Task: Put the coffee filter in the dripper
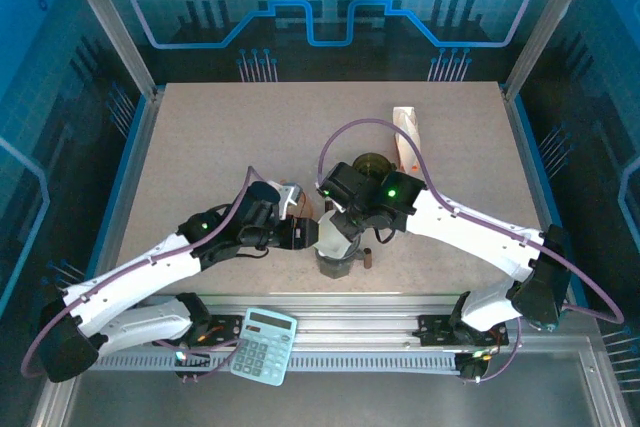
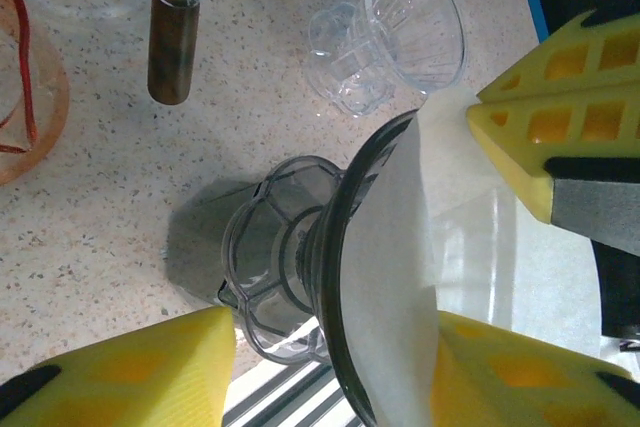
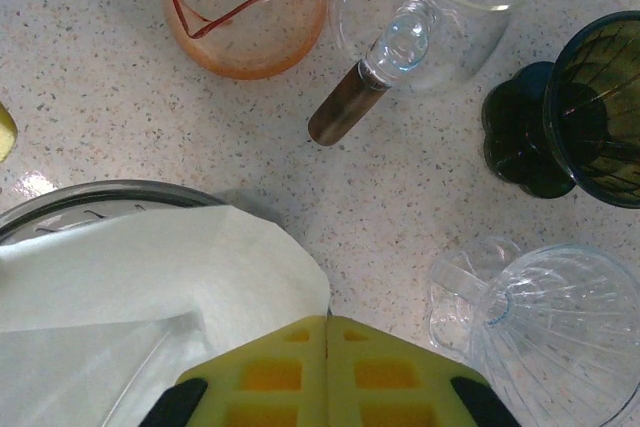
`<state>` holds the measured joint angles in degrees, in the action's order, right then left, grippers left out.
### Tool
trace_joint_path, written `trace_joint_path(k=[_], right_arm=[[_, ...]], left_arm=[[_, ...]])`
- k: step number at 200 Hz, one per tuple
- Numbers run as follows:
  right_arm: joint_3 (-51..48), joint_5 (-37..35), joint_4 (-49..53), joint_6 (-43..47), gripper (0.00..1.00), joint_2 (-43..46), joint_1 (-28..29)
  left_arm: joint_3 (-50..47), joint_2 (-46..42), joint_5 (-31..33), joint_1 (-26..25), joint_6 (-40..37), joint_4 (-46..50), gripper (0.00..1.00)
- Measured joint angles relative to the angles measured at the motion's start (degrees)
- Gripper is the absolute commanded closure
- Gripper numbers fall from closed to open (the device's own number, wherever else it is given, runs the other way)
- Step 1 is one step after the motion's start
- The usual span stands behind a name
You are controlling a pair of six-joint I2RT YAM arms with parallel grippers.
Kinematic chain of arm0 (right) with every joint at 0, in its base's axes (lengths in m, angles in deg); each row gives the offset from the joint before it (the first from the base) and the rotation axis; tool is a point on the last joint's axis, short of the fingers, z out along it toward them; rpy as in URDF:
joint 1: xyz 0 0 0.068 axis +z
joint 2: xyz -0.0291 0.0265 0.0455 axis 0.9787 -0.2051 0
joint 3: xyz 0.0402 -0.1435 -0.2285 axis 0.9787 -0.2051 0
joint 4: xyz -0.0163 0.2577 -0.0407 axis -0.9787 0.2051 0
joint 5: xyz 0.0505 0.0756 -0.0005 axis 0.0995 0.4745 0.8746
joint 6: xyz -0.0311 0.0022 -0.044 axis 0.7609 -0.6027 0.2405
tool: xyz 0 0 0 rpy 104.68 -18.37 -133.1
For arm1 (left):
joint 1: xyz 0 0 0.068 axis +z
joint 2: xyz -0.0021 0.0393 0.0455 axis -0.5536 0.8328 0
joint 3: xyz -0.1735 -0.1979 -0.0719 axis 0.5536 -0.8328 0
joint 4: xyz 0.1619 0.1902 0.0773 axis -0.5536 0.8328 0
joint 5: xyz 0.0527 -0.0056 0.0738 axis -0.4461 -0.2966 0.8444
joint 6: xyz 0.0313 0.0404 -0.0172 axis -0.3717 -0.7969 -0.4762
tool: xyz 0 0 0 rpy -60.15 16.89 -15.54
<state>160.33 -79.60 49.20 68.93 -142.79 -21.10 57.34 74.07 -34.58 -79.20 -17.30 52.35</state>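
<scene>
The smoky grey dripper [image 1: 336, 261] stands near the table's front edge, between both arms. A white coffee filter [image 1: 329, 236] lies in its mouth and sticks out over the rim. My left gripper [image 1: 304, 234] is open and straddles the dripper's wall. In the left wrist view, one finger is beside the dripper [image 2: 268, 259] base and the other rests against the filter [image 2: 395, 247], with the left gripper [image 2: 335, 347] around the rim. My right gripper [image 3: 327, 319] is shut on the filter [image 3: 150, 267] edge above the dripper rim [image 3: 90, 194]. The right gripper's fingers [image 2: 530, 127] reach down mostly from above.
A clear dripper [image 3: 545, 322] stands upright and a dark green dripper [image 3: 585, 112] stands close by. An orange measuring cup [image 3: 245, 7] and a glass carafe with a brown handle [image 3: 345, 112] sit just behind. A calculator [image 1: 263, 345] rests on the front rail, with a filter pack [image 1: 407, 135] at the back.
</scene>
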Motion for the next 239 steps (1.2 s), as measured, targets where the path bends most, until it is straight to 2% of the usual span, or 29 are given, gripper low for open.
trace_joint_path(k=[33,42,57,92,145,239], right_arm=[[-0.63,-1.55,-0.83,-1.36,0.44,1.7,0.31],[-0.76,-1.88,-1.05,-1.18,0.37,2.58,0.33],[-1.29,-2.78,-1.7,-2.12,0.32,4.42,0.33],[-4.63,-2.86,-2.86,-4.74,0.26,7.8,0.33],[-11.76,-0.11,-4.63,-8.57,0.25,8.9,0.31],[-13.09,-1.25,-4.7,-12.07,0.21,10.1,-0.13]], left_arm=[[-0.07,0.22,-0.09,0.0,-0.07,-0.02,0.56],[-0.07,0.37,-0.09,0.0,-0.11,0.0,0.57],[-0.07,0.63,-0.09,0.0,-0.09,-0.02,0.56],[-0.07,0.98,-0.09,0.0,-0.09,-0.02,0.56],[-0.07,1.4,-0.09,0.0,-0.09,-0.07,0.55],[-0.09,1.68,-0.07,0.0,-0.09,-0.07,0.56]])
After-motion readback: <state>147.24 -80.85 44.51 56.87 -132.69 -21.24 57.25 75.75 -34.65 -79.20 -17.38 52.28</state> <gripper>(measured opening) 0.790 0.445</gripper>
